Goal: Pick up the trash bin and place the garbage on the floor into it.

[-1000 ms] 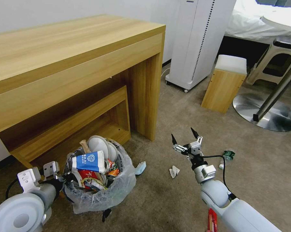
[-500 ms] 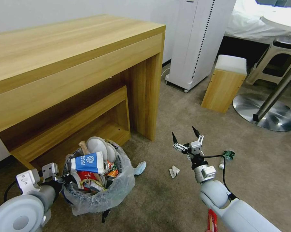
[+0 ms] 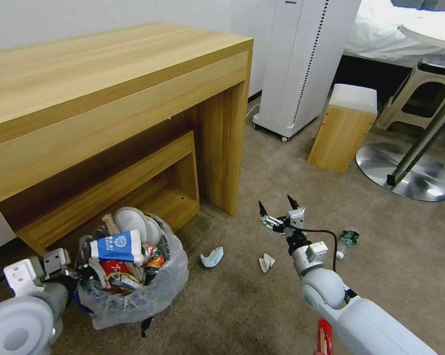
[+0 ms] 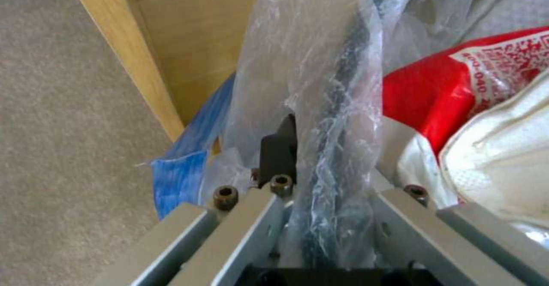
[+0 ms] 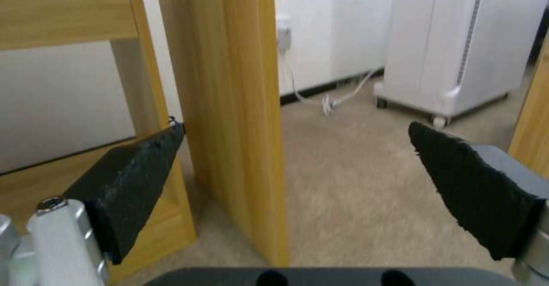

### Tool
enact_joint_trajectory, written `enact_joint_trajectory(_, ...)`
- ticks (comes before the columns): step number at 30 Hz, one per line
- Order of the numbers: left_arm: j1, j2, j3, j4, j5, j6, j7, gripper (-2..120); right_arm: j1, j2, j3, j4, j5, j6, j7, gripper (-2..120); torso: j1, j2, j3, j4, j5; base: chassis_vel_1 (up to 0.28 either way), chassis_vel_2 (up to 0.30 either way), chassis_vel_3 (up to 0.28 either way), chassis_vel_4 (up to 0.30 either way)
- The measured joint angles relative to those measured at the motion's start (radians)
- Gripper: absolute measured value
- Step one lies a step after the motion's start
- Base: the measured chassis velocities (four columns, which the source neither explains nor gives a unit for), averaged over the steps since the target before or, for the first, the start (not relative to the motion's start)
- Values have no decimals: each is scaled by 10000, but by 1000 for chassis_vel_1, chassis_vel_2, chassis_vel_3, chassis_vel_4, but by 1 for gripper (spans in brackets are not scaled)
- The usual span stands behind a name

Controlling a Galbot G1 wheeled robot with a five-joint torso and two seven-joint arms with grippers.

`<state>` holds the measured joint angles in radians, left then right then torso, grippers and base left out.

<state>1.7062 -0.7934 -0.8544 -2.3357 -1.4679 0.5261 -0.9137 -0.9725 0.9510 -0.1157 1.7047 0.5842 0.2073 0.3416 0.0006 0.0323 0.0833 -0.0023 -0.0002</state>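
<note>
Fingers of my left gripper [image 4: 320, 234] are clenched on the rim of the trash bin [image 3: 133, 296] — in the left wrist view the bagged rim runs straight up between them, a red wrapper [image 4: 452, 88] just inside. Right gripper [image 3: 277, 211] hangs spread wide and empty above the floor [image 3: 242, 305].

Taking the bin as landmark: it sits low at my left side, in front of the table [image 3: 109, 84], packed with litter. Garbage not yet in it lies to its right — a pale blue scrap [image 3: 212, 257] nearest, then a white folded wad [image 3: 266, 262], then a green-labelled bottle [image 3: 346, 240] farthest out; a red wrapper strip [image 3: 324, 337] lies by my right arm.

Key relation: the white wad lies below my right fingers and slightly back toward me, so I judge the right arm is the nearer one for it and the bottle. The wad's long axis is too small to read; the bottle lies on its side, cap end pointing down in the head view.
</note>
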Motion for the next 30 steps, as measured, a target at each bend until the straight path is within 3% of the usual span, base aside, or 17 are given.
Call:
enact_joint_trajectory(13,-571,624,8,967,-440,-104,18,0,1096,625,-1199,288,2575,-1938,990,100,0,0,0,0,1,0,0,0,0)
enact_joint_trajectory(21,-620,298,240,1088,-202,-91,110,0,2081,651,-1976,-375,2351,-2041,498,100,0,0,0,2,1,0,0,0,0)
enact_joint_trajectory(30,-439,227,317,807,-325,217,271,0,1601,462,-1825,-796,1302,-2082,490,100,0,0,0,-3,3,0,0,0,0)
